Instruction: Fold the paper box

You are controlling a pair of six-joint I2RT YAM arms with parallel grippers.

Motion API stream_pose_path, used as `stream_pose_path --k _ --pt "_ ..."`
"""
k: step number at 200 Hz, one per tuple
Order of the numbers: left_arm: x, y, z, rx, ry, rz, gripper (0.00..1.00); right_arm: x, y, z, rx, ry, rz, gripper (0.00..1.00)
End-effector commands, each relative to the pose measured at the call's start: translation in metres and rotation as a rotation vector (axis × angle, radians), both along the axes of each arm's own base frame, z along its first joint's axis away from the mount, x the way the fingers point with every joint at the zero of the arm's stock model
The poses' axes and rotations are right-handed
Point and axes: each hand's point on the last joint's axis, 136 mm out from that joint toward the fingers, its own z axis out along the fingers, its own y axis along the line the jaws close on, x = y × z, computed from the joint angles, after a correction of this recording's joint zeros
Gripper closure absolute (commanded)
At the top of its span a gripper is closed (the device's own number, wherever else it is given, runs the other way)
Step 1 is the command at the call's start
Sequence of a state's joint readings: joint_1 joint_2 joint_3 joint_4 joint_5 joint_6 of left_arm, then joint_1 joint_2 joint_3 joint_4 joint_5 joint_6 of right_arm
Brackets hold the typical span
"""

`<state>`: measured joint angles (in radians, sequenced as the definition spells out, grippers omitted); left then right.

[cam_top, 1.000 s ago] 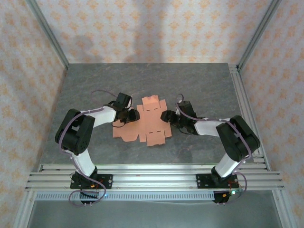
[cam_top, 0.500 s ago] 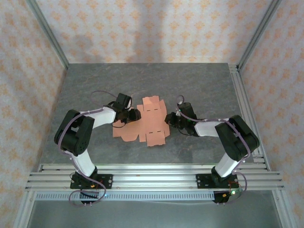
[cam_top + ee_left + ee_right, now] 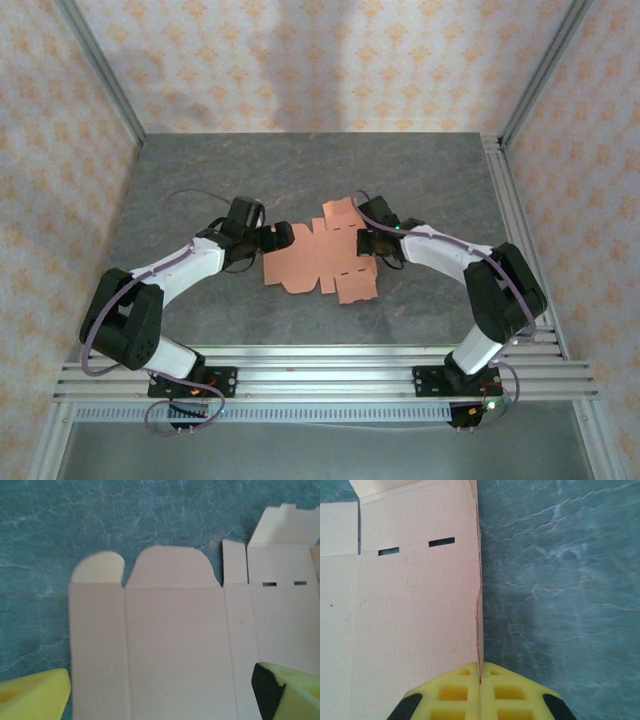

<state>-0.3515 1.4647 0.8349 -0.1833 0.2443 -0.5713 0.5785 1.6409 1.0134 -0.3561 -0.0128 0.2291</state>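
A: Top view: paper box [image 3: 320,262] lies flat as a die-cut sheet mid-table [image 3: 200,170], between the arms. Left gripper [image 3: 275,237] is at its left edge, right gripper [image 3: 365,240] at its right edge. Risk?

B: Two arms on one thin sheet. If they pull apart, or the right one lifts off-crease, it tears or slides instead of folding.

A: Left wrist: left gripper [image 3: 160,700] is spread wide with nothing pinched. One of the pads [image 3: 32,697] sits by the sheet's left edge, the other over a right-hand panel. Can't tell if they touch the card. Rounded flaps [image 3: 170,565] lie flat.

B: Then likely nothing anchors that side. The sheet could skate when the other arm moves.

A: Right wrist: right gripper [image 3: 480,680] is clamped on the sheet's right edge, with the card between the meeting pads. The edge bows slightly above the grip. Two slots [image 3: 442,542] near the far end.

B: Thin bite, right at the rim. It could slip off, or kink the panel at the bow rather than on a score line.

A: Contents?

B: No walls up, so no cavity. Nothing lies on the sheet.
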Motion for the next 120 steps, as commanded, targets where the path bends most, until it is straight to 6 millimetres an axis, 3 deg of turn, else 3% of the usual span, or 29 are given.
stream_pose_path --k 1,66,120 --pt "-0.007 0.015 -0.008 0.057 0.026 0.042 0.05 -0.012 -0.041 -0.004 -0.359 0.037 -0.019 1.00" --pt "-0.013 0.024 -0.011 0.088 0.016 0.061 0.04 -0.006 -0.047 0.002 -0.769 -0.059 -0.061 1.00" --pt "-0.019 0.029 -0.016 0.113 0.017 0.050 0.04 -0.007 -0.034 -0.005 -0.830 -0.069 -0.025 1.00"
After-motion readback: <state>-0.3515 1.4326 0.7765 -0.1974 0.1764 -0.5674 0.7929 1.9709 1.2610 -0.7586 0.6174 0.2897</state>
